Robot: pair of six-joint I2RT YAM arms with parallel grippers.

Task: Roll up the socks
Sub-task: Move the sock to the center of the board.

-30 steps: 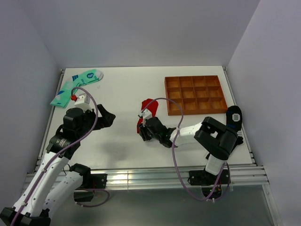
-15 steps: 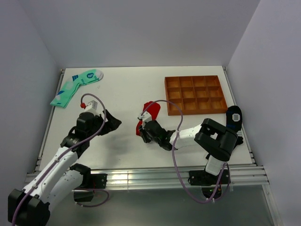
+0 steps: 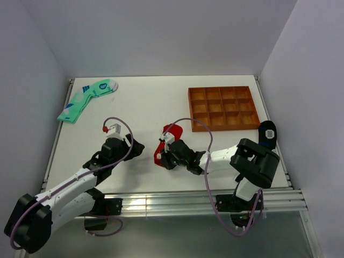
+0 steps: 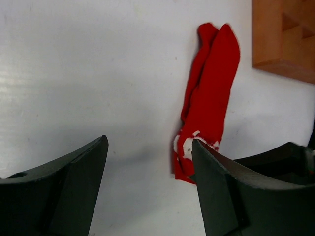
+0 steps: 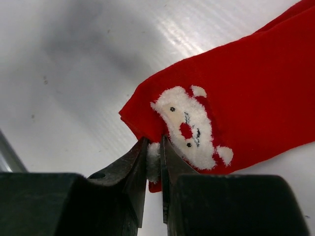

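The red socks [image 3: 160, 149] lie stacked near the middle of the table, with the white fluffy face mark at their near end [image 5: 184, 123]. My right gripper [image 5: 153, 147] is shut on that near edge, and white fluff is pinched between its fingers. In the top view the right gripper [image 3: 166, 157] sits on the socks' near end. My left gripper [image 3: 137, 146] is just left of the socks and open. In the left wrist view the left gripper [image 4: 150, 142] has bare table between its fingers, and the socks [image 4: 212, 93] lie ahead beside the right finger.
A brown compartment tray [image 3: 221, 107] stands at the back right; its corner [image 4: 285, 39] shows in the left wrist view. A mint-green sock [image 3: 86, 98] lies at the back left. A black sock [image 3: 267, 133] lies by the right edge.
My left arm swung right and down toward the socks, its jaws narrowing a little. My right gripper closed on the socks' near end and drew it slightly nearer.
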